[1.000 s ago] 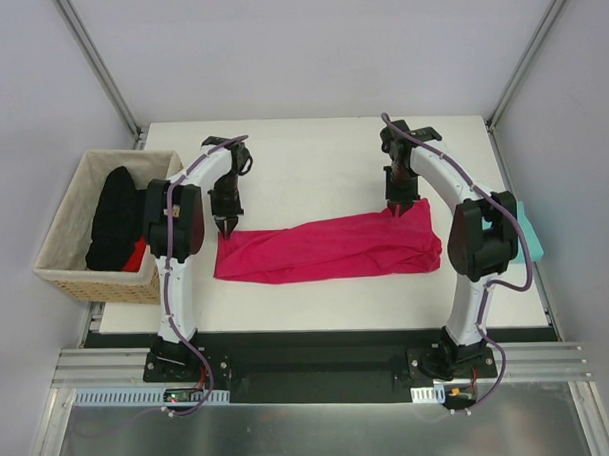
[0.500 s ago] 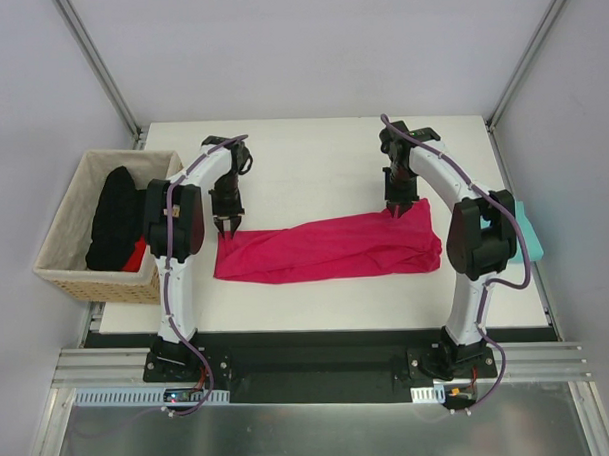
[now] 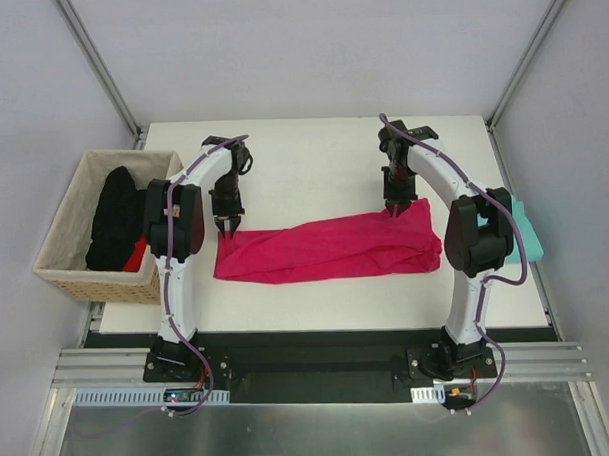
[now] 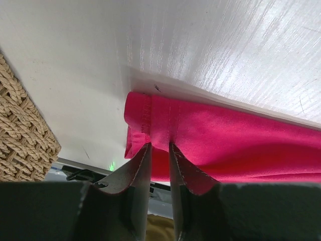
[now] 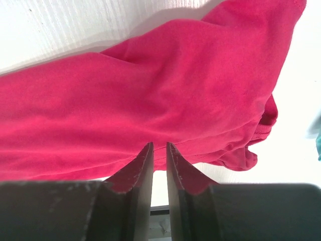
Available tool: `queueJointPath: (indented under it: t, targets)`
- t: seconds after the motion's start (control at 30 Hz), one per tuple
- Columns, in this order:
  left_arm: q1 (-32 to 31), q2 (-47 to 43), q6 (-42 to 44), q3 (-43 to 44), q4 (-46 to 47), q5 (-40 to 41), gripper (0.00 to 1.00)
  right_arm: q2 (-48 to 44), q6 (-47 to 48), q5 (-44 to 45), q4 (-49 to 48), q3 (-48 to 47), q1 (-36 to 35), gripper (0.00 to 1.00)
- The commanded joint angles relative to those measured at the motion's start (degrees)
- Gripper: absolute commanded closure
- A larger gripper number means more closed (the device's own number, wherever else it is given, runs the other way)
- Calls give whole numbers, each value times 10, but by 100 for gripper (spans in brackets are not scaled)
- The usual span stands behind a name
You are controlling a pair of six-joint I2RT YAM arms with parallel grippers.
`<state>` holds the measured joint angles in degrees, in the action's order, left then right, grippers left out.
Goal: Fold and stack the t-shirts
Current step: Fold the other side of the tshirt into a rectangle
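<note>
Shirts: several, a pink shirt (image 3: 325, 249), a teal shirt (image 3: 532, 238), and black and red ones in the basket
Baskets: one basket (image 3: 64, 270)
Hands: two, left hand (image 3: 225, 226) and right hand (image 3: 395, 209)
Benches: one bench (image 3: 313, 173)

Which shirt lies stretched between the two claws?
The crimson-pink t-shirt, a long strip across the table; the teal t-shirt sits at its right edge.

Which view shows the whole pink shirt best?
Top external: the pink shirt shows end to end there, lying as a long folded strip. The left wrist view shows only its left end, with a stitched edge. The right wrist view shows only its right end, which is bunched.
</note>
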<state>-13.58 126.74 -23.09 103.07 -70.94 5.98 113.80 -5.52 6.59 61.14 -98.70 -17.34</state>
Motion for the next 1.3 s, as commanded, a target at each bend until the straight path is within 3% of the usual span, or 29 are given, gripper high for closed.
queueJointPath:
  t: [0.0,1.27]
  targets:
    - [-6,4,6,8,-11,-5,78,2,1,-6,25,-22,3,81]
    - [6,13,9,-8,1,-5,78,31,-3,-17,60,-63,6,82]
